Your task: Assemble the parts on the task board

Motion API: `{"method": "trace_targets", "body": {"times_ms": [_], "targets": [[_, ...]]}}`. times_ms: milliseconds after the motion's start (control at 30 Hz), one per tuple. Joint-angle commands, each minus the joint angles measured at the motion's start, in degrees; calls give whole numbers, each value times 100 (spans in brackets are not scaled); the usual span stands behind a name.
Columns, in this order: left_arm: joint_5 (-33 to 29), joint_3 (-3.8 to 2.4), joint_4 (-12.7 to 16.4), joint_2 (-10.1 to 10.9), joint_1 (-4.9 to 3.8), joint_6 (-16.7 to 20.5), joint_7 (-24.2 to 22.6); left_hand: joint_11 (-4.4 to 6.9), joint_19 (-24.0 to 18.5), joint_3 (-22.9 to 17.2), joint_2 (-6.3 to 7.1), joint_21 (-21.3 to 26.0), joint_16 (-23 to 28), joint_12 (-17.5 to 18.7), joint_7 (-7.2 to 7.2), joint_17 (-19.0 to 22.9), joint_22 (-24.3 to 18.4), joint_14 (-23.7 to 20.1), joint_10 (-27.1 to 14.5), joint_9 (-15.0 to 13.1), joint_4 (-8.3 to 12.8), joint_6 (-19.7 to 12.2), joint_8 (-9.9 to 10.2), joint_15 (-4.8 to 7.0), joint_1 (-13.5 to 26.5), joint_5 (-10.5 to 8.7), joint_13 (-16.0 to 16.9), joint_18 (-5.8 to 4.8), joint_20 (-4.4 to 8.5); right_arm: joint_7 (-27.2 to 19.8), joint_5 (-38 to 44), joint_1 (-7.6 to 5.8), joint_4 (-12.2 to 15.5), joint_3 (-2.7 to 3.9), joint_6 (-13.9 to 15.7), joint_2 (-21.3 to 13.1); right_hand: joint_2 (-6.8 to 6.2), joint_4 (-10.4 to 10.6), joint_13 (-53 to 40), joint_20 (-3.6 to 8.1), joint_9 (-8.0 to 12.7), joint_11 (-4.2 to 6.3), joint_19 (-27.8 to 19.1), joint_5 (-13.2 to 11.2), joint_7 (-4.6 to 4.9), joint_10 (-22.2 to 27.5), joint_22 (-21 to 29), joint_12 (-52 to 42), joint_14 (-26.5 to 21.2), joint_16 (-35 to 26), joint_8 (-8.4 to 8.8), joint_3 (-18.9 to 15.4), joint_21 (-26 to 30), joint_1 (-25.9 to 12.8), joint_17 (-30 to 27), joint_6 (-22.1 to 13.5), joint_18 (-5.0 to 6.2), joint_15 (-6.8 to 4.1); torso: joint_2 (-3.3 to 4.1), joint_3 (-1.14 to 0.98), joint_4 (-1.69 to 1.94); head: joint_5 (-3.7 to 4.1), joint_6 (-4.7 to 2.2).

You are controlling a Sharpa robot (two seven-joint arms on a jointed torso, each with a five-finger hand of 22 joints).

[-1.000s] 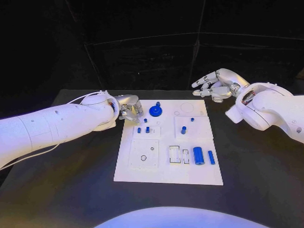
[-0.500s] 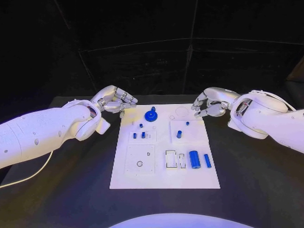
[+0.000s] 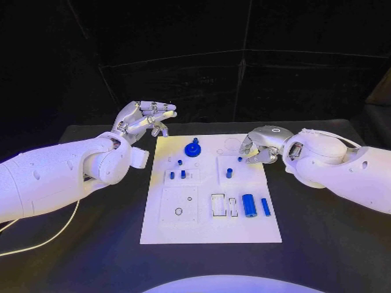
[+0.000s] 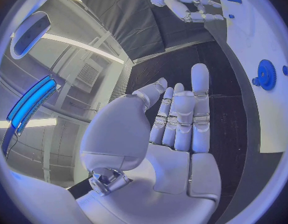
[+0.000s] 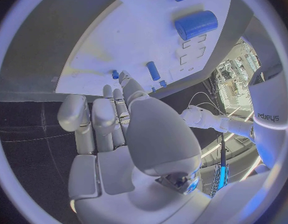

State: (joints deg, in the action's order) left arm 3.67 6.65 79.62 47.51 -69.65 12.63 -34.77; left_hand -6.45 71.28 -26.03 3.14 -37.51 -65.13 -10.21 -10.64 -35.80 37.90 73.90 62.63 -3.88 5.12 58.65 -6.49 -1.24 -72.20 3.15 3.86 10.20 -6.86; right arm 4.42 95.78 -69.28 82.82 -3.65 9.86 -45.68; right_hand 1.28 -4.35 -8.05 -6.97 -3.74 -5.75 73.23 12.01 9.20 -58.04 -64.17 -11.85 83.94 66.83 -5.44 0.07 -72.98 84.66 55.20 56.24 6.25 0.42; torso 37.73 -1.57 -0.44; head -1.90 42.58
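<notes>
The white task board [image 3: 204,226] lies mid-table. A blue gear-shaped knob [image 3: 193,148] stands near its far edge, with small blue pegs [image 3: 178,174] below it and one peg [image 3: 229,173] in the middle. A thick blue cylinder [image 3: 249,205] and a thin one [image 3: 266,206] lie at the right. My left hand [image 3: 147,119] is raised off the board's far left corner, fingers straight, holding nothing; the left wrist view shows its bare palm [image 4: 175,129] and the knob [image 4: 266,74]. My right hand [image 3: 253,146] hangs over the far right corner, its fingertips [image 5: 122,79] beside a tiny blue piece [image 5: 115,74].
Black tabletop [image 3: 336,232] surrounds the board on all sides. Empty outlined recesses [image 3: 220,204] sit left of the thick cylinder, and a small ring-shaped hole [image 3: 178,211] marks the board's left panel. A white cable [image 3: 37,238] trails under my left arm.
My left hand has lifted away from the board's left edge and spread out. My right hand has come down and inward onto the board's far right corner. The camera has shifted a little.
</notes>
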Motion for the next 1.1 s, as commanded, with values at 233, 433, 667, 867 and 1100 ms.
{"method": "trace_targets", "body": {"times_ms": [233,433,667,867,1100], "targets": [[-578,0,123,8,-1,-42,-471,-2,-54,51,-2,56,28,-43,-2,27,-27,-31,-28,0,-30,-37,-10,-4,74,28,5,30,-2,181,392,100,-250,4,-141,254,43,-100,294,-8,-8,-37,125,-140,64,-163,-123,120,62,136,115,288,-115,-61,106,83,-57,58,3,-4,-1,-13,3],[-609,4,167,8,0,-61,-460,-3,-52,62,-3,66,35,-48,-3,43,-36,-36,-35,0,-37,-45,-12,-6,86,31,5,30,-3,194,396,135,-345,4,-159,355,70,-155,414,-6,-6,-33,136,-182,63,-248,-145,179,60,164,155,480,-135,-87,110,108,-60,54,1,-4,2,-15,12],[-617,8,167,15,0,-95,-428,-5,-51,75,-2,79,41,-52,-6,56,-46,-40,-46,1,-44,-57,-12,-7,98,32,4,29,-4,156,373,147,-409,4,-66,416,77,-209,455,-9,-5,-41,139,-232,79,-301,-161,248,54,187,171,723,-149,-142,109,129,-62,60,-3,-6,-1,-22,21],[-618,9,151,15,-1,-131,-385,-9,-49,93,2,95,51,-57,-10,79,-59,-49,-61,2,-50,-72,-13,-10,111,32,3,29,-5,92,266,149,-453,4,-190,484,37,-269,453,-11,-9,-37,165,-257,85,-406,-218,320,55,239,166,1094,-192,-265,137,189,-72,59,-1,-5,-3,-26,35],[-618,10,140,13,-1,-170,-326,-13,-50,103,1,110,62,-61,-14,103,-71,-60,-79,3,-50,-89,-12,-13,112,33,2,28,-7,92,207,150,-511,4,-433,528,32,-286,443,5,-25,-2,232,-274,65,-604,-328,336,69,298,131,1385,-271,-368,182,355,-94,34,1,-2,-2,-22,49]]}}
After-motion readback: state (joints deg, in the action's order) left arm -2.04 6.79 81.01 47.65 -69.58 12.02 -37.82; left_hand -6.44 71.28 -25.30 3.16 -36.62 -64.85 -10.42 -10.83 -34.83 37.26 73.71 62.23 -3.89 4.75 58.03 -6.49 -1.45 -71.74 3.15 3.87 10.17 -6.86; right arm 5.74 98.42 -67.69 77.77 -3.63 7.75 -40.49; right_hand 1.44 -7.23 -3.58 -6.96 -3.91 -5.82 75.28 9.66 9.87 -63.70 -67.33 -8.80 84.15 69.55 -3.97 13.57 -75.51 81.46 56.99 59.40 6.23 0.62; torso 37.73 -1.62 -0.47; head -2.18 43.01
